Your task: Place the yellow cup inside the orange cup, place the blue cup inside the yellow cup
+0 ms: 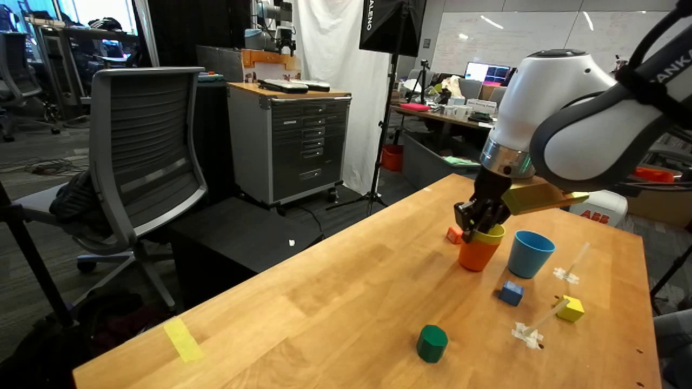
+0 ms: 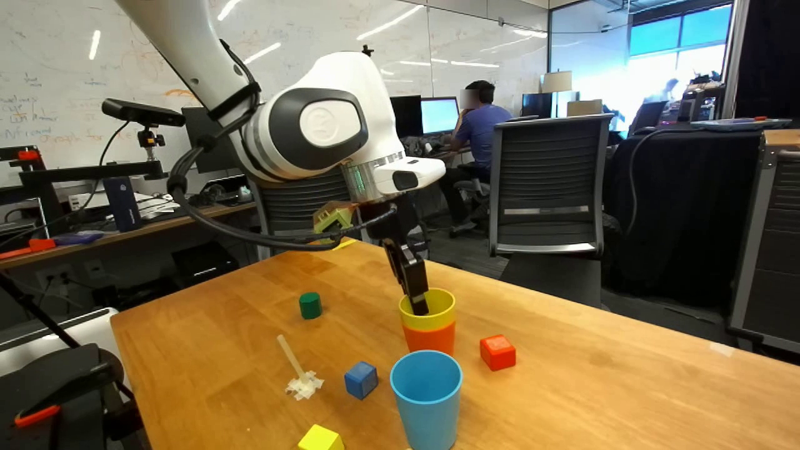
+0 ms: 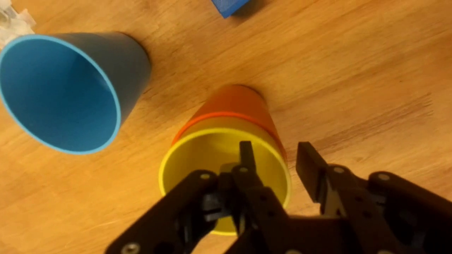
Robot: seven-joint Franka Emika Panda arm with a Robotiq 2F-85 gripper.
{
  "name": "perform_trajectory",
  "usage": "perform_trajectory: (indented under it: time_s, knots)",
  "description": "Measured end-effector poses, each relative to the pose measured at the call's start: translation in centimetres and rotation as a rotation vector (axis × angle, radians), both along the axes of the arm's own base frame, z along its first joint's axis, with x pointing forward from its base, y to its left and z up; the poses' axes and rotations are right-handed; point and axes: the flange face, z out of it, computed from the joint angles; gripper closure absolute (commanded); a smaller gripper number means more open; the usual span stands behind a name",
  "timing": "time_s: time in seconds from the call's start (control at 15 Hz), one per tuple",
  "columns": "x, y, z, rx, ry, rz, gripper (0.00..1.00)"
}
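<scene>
1. Pale wooden bench [image 1: 303, 313] spreads before us, an office chair [image 1: 148, 129] beyond its edge at ten o'clock in an exterior view.
2. We see the yellow cup [image 3: 208, 151] upright inside the orange cup [image 1: 477, 257], its rim standing proud; we judge the first nesting done, or nearly.
3. Our claw [image 3: 275, 151] straddles the yellow wall, one finger over the interior, one outside; its jaws stand partly apart, and we make out nothing gripped.
4. Pulling sideways, or closing too soon, we could snag that rim with the inner finger and drag the yellow cup out or topple both.
5. Near the orange cup, at ten o'clock in the wrist view, the blue cup [image 3: 76, 91] stands upright on the bench; a careless swing could knock it over.
6. If the yellow cup is only loosely seated, we'd expect the blue cup to perch high or jam, leaving the pile tippy.
7. Farther out, in an exterior view, the blue cube [image 1: 511, 293] sits at the orange cup's five o'clock, the green block [image 1: 432, 344] at seven; reaching low could clip that cube.
</scene>
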Motion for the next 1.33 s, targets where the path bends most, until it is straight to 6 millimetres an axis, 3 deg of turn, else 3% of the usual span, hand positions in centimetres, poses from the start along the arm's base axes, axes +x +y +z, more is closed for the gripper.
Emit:
perform_trajectory:
  time_s: [0.27, 0.8, 1.07, 1.33]
  knots:
    - [0.0, -0.2, -0.4, 0.021, -0.002, -0.016, 0.01]
    - [0.7, -0.2, 1.9, 0.036, -0.064, -0.008, 0.00]
    - [0.3, 0.2, 5.5, 0.050, -0.117, 0.002, 0.00]
    - [-2.5, -0.1, 9.3, 0.057, -0.145, 0.008, 0.00]
